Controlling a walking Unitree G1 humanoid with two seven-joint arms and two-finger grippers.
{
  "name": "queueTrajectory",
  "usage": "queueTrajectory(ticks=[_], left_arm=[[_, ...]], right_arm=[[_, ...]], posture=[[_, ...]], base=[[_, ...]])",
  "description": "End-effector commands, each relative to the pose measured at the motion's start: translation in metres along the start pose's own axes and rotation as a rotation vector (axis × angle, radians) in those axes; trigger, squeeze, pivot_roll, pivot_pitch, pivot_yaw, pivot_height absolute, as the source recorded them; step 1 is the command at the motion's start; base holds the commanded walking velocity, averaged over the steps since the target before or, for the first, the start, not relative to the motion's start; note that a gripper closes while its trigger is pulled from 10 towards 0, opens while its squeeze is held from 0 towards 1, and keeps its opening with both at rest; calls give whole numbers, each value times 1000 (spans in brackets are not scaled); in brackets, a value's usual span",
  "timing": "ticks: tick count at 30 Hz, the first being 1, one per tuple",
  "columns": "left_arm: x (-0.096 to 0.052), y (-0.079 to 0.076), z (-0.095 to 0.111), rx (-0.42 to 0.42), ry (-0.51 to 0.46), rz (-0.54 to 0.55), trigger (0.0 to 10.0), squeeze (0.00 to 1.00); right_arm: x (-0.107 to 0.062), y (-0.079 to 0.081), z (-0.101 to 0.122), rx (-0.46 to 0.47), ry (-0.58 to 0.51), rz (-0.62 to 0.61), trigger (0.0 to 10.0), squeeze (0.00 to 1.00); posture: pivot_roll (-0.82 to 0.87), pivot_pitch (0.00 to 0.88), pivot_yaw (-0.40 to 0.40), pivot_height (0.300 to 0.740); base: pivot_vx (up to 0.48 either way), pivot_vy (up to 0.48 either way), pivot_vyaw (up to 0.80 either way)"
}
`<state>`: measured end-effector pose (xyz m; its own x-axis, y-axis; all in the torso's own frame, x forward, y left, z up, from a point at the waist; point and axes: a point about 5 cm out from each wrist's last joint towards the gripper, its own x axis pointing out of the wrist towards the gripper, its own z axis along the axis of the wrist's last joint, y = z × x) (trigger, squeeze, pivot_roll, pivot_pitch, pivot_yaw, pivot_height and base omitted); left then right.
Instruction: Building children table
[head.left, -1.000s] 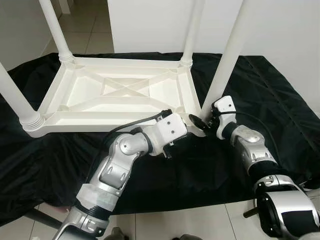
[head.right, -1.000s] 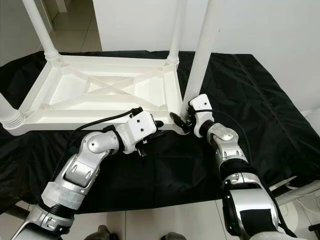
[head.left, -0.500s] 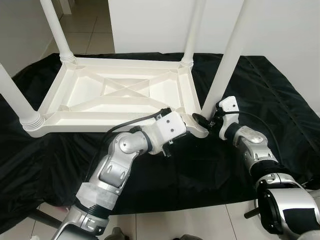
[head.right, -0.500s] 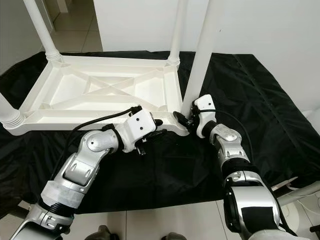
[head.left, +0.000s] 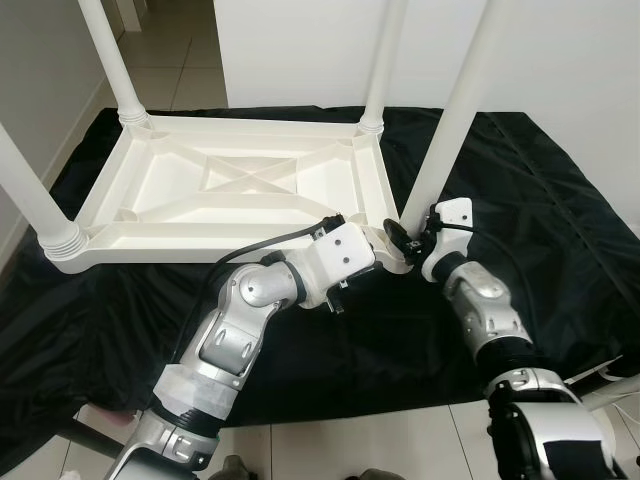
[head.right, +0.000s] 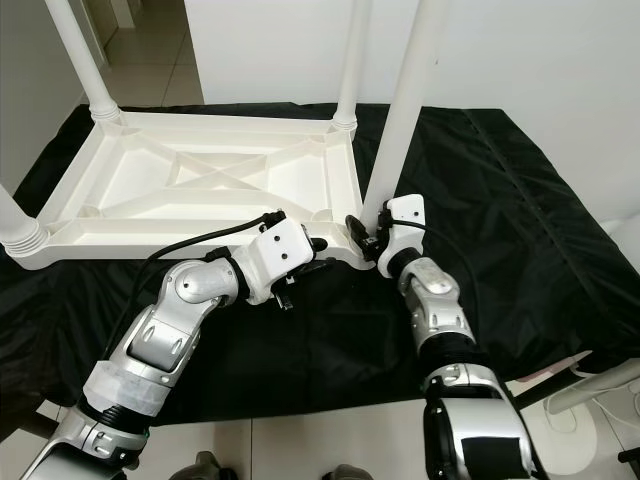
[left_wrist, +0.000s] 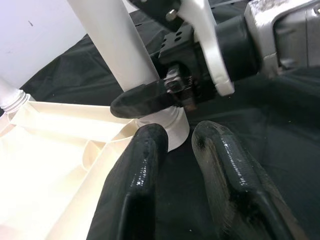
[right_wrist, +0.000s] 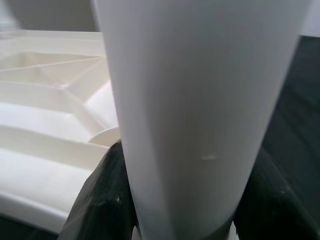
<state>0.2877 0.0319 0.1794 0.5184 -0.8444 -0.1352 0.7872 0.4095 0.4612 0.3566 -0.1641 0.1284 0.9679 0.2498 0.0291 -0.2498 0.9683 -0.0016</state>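
A white children's table (head.left: 200, 245) lies upside down on a black cloth, its legs pointing up. My right gripper (head.left: 404, 236) is shut on the near right leg (head.left: 455, 120) just above its base at the table's corner. In the right wrist view its black fingers (right_wrist: 102, 200) sit on both sides of the leg (right_wrist: 200, 100). My left gripper (head.left: 368, 270) is at the table's near edge, close to that corner. Its fingers (left_wrist: 145, 150) point at the leg base (left_wrist: 172, 127). They stand open by a narrow gap with nothing between them.
The black cloth (head.left: 560, 200) spreads well beyond the table at the near side and on the right. A white wall (head.left: 300, 50) rises just behind it. Tiled floor (head.left: 170, 50) runs off at the back left. A white object (head.right: 600, 390) sits at the near right.
My right forearm has swung in towards the left while its gripper has closed in on the base of the leg. The left arm has stayed put.
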Motion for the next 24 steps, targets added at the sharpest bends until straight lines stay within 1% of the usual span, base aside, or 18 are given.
queueTrajectory(ticks=[1, 2, 3, 4, 5, 6, 7, 9, 14, 15, 17, 21, 24], left_arm=[[1, 2, -2, -13, 9, 78, 10000, 0], [1, 2, -2, -14, 10, 78, 10000, 0], [1, 2, -2, -14, 10, 78, 10000, 0], [1, 2, -2, -14, 10, 78, 10000, 0], [1, 2, -2, -15, 9, 79, 10000, 0], [1, 2, -2, -15, 9, 79, 10000, 0], [2, 2, -2, -16, 9, 80, 10000, 0], [3, 2, -1, -20, 7, 81, 10000, 0], [3, 2, 0, -24, 3, 77, 10000, 0], [2, 2, -1, -18, 5, 72, 10000, 0], [2, 2, -1, -16, 6, 72, 10000, 0], [1, 4, -1, -16, 8, 81, 10000, 0], [1, 4, -1, -18, 8, 86, 10000, 0]], right_arm=[[-4, 7, -9, 66, 32, -139, 10000, 0], [-7, 16, -11, 65, 35, -211, 10000, 0], [-10, 22, -11, 62, 36, -257, 10000, 0], [-10, 22, -11, 62, 36, -257, 10000, 0], [-12, 27, -12, 66, 32, -309, 10000, 0], [-12, 27, -12, 66, 32, -309, 10000, 0], [-14, 33, -13, 67, 35, -351, 10000, 0], [-16, 46, -13, 83, 31, -355, 10000, 0], [-16, 49, -8, 71, 14, -327, 10000, 0], [-17, 45, -3, 56, -1, -320, 10000, 0], [-18, 45, -1, 51, 1, -330, 10000, 0], [-19, 45, 2, 50, 10, -355, 10000, 0], [-20, 47, 4, 68, 4, -342, 10000, 0]], posture=[[-61, 0, 1, 740], [-63, 0, 2, 740], [-63, 0, 2, 740], [-63, 0, 2, 740], [-65, 0, 3, 740], [-65, 0, 3, 740], [-65, 0, 4, 740], [-65, 0, 4, 740], [-69, 0, 12, 740], [-69, 0, 12, 740], [-69, 0, 12, 740], [-64, 0, 7, 740], [-62, 0, 3, 740]], base=[[0, 0, 0], [0, 0, 0], [0, 0, 0], [0, 0, 0], [0, 0, 0], [0, 0, 0], [0, 0, 0], [0, 0, 0], [0, 0, 0], [0, 0, 0], [0, 0, 0], [0, 0, 0], [0, 0, 0]])
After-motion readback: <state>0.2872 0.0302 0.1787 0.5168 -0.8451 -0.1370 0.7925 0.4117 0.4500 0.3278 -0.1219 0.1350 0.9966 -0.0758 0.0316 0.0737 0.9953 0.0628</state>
